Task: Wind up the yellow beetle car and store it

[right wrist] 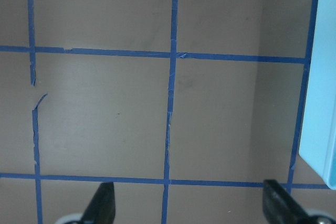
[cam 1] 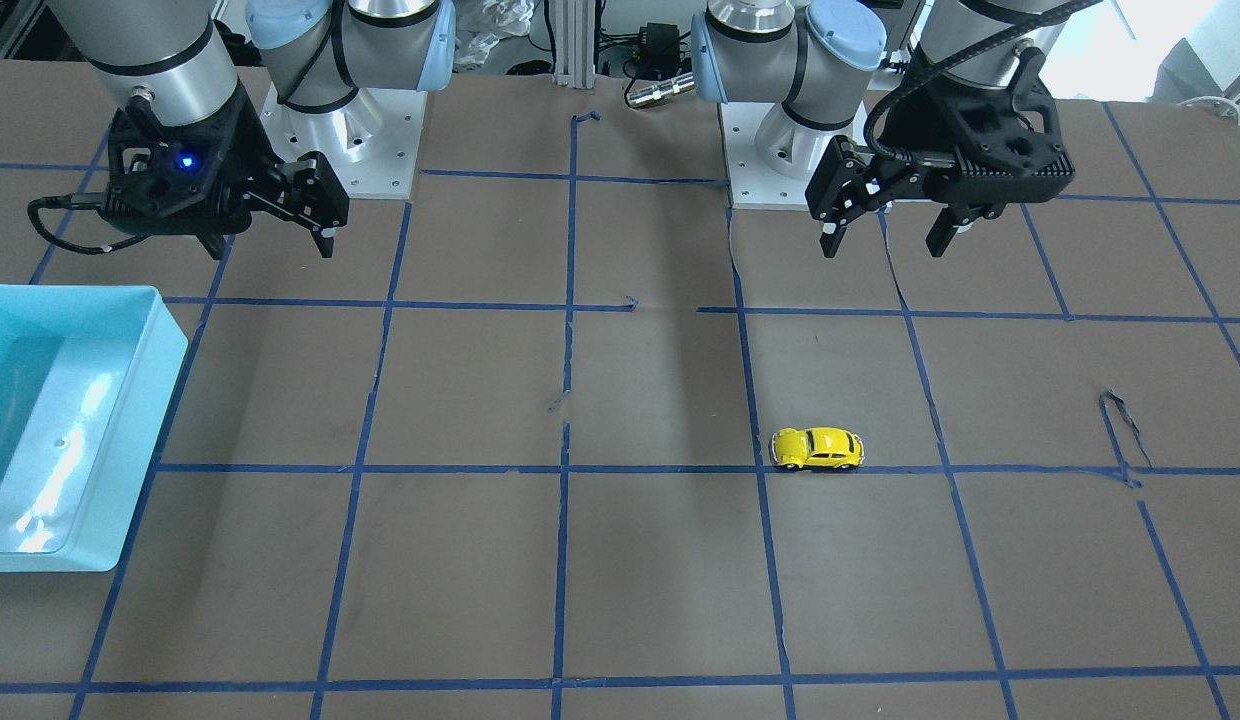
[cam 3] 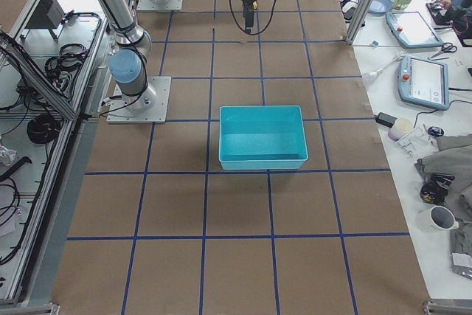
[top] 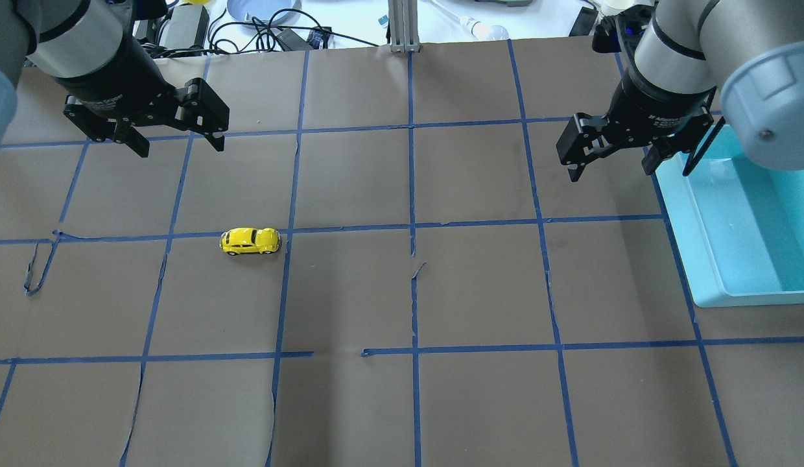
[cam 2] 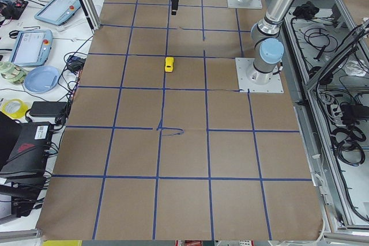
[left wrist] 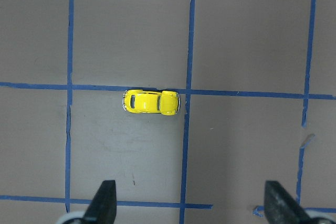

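Waiting on tabletop [top: 480,292], ahead of wide-open left jaws: yellow beetle car [left wrist: 151,102], ungripped. Beside wide-open right jaws: turquoise bin [top: 733,227], likely for storage.

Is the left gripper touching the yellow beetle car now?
Apart. In the left wrist-mounted view the left gripper is open and a wide stretch of bare table separates it from the yellow beetle car.

One yellow beetle car [top: 250,240], one turquoise bin [top: 739,297], two tools (left tool [top: 181,148], right tool [top: 611,172])
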### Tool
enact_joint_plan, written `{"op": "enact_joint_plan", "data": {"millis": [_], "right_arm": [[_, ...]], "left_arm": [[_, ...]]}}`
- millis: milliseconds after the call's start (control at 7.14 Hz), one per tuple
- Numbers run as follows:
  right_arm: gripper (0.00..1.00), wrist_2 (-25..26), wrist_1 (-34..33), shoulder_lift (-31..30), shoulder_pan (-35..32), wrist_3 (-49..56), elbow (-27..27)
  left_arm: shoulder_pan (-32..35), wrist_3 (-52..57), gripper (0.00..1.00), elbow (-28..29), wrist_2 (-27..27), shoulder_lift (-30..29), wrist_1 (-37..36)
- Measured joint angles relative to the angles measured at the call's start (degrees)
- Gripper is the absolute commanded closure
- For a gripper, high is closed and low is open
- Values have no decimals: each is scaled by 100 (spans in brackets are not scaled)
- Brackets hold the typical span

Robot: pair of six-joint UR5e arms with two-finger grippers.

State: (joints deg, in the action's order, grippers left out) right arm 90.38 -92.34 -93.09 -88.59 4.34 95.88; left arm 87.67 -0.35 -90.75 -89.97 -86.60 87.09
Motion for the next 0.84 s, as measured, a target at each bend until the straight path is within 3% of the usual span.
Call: {"op": "enact_joint_plan", "data": {"millis": [420,840], "right_arm": [[0,2,-3,1,0,-40,-2],[0,14,-3,1,0,-58,1]], "left_arm": [[5,48,5,-45,10,-15,11],[-82,2047,6,-309,-36,-185,-54]]}}
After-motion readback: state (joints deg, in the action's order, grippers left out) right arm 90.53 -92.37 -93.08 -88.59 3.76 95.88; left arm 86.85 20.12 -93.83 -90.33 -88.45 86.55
